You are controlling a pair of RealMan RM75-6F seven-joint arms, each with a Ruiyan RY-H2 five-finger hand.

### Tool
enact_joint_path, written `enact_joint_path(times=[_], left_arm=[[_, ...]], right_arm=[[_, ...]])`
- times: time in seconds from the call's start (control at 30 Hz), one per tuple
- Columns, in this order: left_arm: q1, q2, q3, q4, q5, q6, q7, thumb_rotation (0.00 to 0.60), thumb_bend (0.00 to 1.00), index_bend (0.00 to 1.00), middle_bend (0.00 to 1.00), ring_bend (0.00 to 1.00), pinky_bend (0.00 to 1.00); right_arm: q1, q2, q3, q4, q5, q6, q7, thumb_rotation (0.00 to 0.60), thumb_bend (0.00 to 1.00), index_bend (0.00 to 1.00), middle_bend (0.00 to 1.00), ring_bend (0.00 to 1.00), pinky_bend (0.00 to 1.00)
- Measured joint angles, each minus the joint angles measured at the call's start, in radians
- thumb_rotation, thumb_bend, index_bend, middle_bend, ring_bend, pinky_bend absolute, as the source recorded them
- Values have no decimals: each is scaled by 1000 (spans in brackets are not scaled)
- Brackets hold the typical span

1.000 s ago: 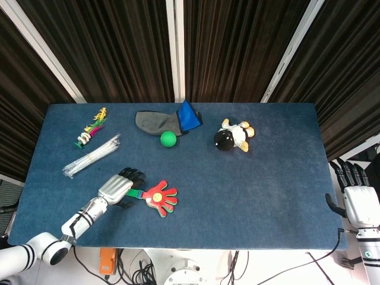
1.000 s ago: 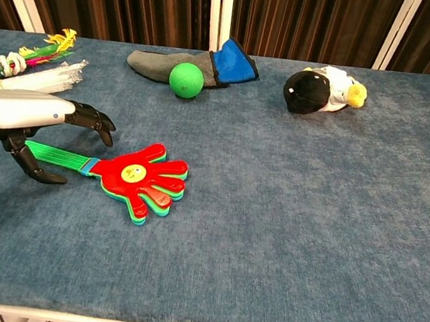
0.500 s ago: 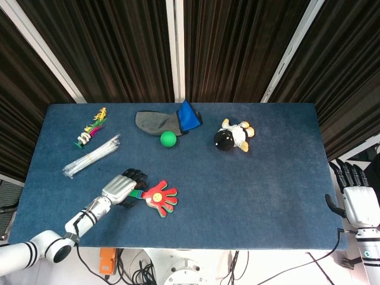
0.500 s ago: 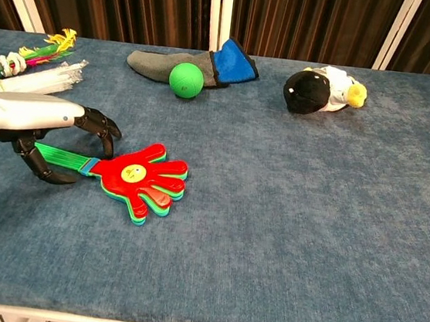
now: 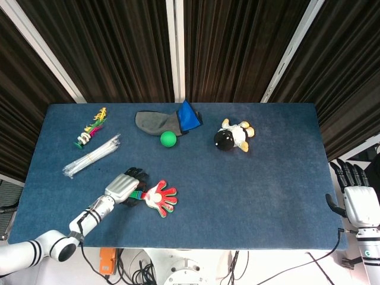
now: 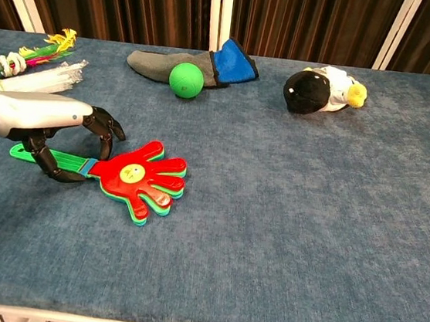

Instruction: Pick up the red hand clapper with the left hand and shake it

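Observation:
The red hand clapper (image 6: 137, 177) (image 5: 160, 198) lies flat on the blue table (image 6: 286, 216), its green handle (image 6: 29, 154) pointing left. My left hand (image 6: 45, 118) (image 5: 123, 187) is over the handle. Its fingers (image 6: 104, 127) curl down on the far side and its thumb sits on the near side, closing around the handle. The handle's tip sticks out to the left of the hand. My right hand (image 5: 358, 196) hangs off the table's right edge in the head view, fingers apart and holding nothing.
A green ball (image 6: 186, 79) and a grey-and-blue sock (image 6: 210, 63) lie at the back centre, with a plush toy (image 6: 320, 89) to their right. A bundle of clear sticks (image 6: 34, 77) and a feathered shuttlecock (image 6: 29, 54) sit at the back left.
My left hand slid right along the handle and its fingers curled in around it. The handle swung slightly, so its left tip now shows. The right hand stayed still.

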Motion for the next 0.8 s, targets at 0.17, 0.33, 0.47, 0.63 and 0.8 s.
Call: enact_joint_path(times=[0.17,0.33,0.47,0.63,0.8], left_arm=[[11,-18,-4,6,-4,43,14,600,360,582,243,33,117],[29,-34,-18,7,-6,100,11,600,375,566,305,124,247],[42,-45,-31,9,3,146,-19,600,384,559,363,190,328],[59,-64,-44,29,24,203,-61,600,383,540,390,240,388],[73,-82,-56,53,44,261,-81,600,382,537,471,371,569]], right_arm=[[-2,1,0,2,1,2,2,600,299,0,0,0,0],[-3,0,0,5,1,1,6,600,300,0,0,0,0],[-3,-2,-2,7,1,-1,7,600,299,0,0,0,0],[-2,-4,-2,9,1,-1,9,600,300,0,0,0,0],[-2,-4,-2,11,0,-2,11,600,300,0,0,0,0]])
